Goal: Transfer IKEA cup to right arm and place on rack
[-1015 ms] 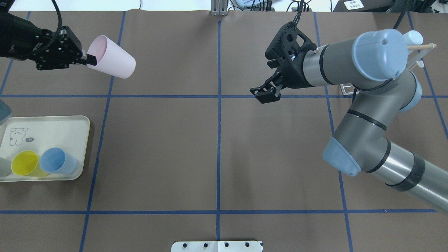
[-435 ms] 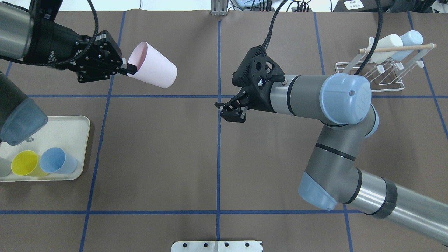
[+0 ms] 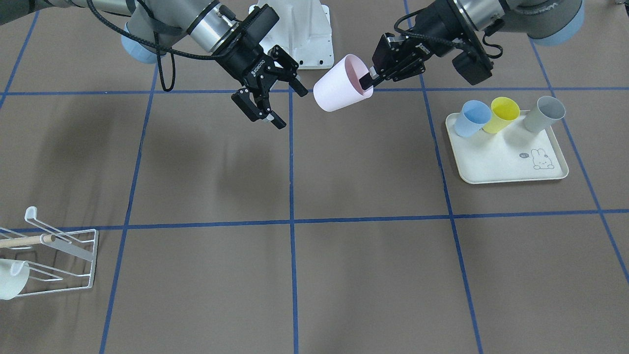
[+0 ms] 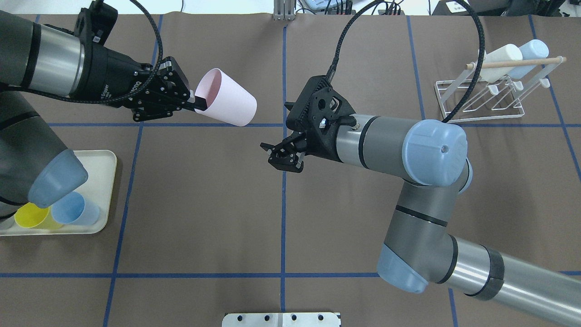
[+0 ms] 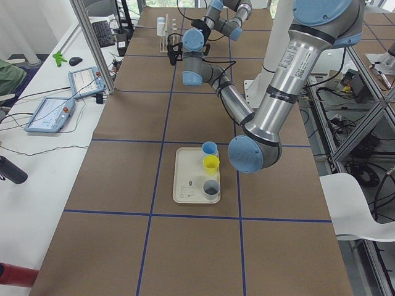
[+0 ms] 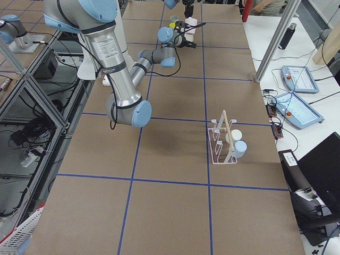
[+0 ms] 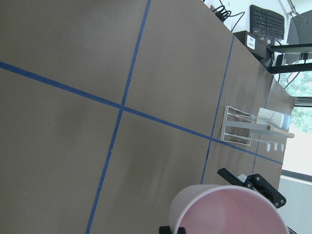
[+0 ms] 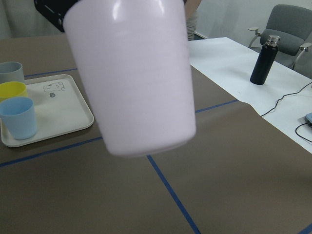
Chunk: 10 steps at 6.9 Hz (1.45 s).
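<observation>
A pale pink cup [image 4: 229,105] hangs in the air, tilted on its side, with its base toward the table's centre. My left gripper [image 4: 199,102] is shut on its rim, one finger inside the cup. In the front-facing view the cup [image 3: 338,89] and the left gripper [image 3: 367,81] sit at top centre. My right gripper [image 4: 280,157] is open and empty, a short gap from the cup's base; it also shows in the front-facing view [image 3: 291,108]. The upper middle of the right wrist view is filled by the cup [image 8: 136,78]. The white wire rack [image 4: 481,99] stands at the far right.
The rack holds a white cup [image 4: 501,54] and a light-blue cup [image 4: 529,53] under its wooden dowel. A cream tray [image 3: 496,164] on the robot's left holds blue [image 3: 471,117], yellow [image 3: 503,113] and grey [image 3: 543,112] cups. A black cable loops above the right arm.
My left gripper has carried the pink cup to the right, toward the centre. My right gripper has swung left and nearer, away from the rack, and stays open.
</observation>
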Available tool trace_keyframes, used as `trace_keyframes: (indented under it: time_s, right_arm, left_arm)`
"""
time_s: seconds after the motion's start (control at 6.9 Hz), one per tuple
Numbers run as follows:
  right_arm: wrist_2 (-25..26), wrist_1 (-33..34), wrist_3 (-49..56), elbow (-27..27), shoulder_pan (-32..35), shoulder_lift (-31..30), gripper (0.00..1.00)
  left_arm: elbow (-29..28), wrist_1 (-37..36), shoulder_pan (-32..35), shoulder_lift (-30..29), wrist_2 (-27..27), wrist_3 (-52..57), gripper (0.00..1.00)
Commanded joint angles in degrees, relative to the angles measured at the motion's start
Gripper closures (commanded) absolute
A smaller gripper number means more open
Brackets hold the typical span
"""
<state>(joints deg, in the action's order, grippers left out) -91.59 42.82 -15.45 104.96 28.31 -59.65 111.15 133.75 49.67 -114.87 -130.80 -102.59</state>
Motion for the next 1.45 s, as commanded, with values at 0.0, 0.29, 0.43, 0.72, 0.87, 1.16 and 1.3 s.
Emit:
trace_keyframes:
  time_s: [0.0, 0.29, 0.43, 0.72, 0.87, 1.16, 1.3]
  right_arm:
    - [1.67, -0.19, 0.16, 0.07, -0.63, 0.40, 0.01]
    - [2.91, -0.19, 2.26, 0.07, -1.07, 1.90, 0.01]
    - [2.91, -0.19, 2.36, 0.07, -1.16, 2.08, 0.01]
    - [3.00, -0.10, 3.85, 0.07, -1.24, 2.52, 0.01]
    - [3.00, -0.19, 4.20, 0.07, -1.16, 2.60, 0.01]
    - [3.09, -0.10, 4.73, 0.07, -1.16, 3.22, 0.01]
    - [4.04, -0.10, 4.90, 0.07, -1.16, 3.31, 0.01]
  left_arm:
    - [-0.15, -0.33, -1.06, -0.62, 0.90, -0.06, 1.00]
    - [-0.50, -0.42, -1.76, -0.97, 0.99, 0.11, 1.00]
    - [-0.85, -0.50, -1.85, -1.32, 0.99, 0.11, 1.00]
    - [-1.99, -0.50, -1.94, -2.63, 0.99, 0.11, 1.00]
    - [-2.25, -0.50, -1.94, -2.73, 0.99, 0.11, 1.00]
    - [-2.35, -0.50, -1.94, -2.73, 0.99, 0.20, 1.00]
    - [-2.35, -0.50, -1.94, -2.73, 0.99, 0.20, 1.00]
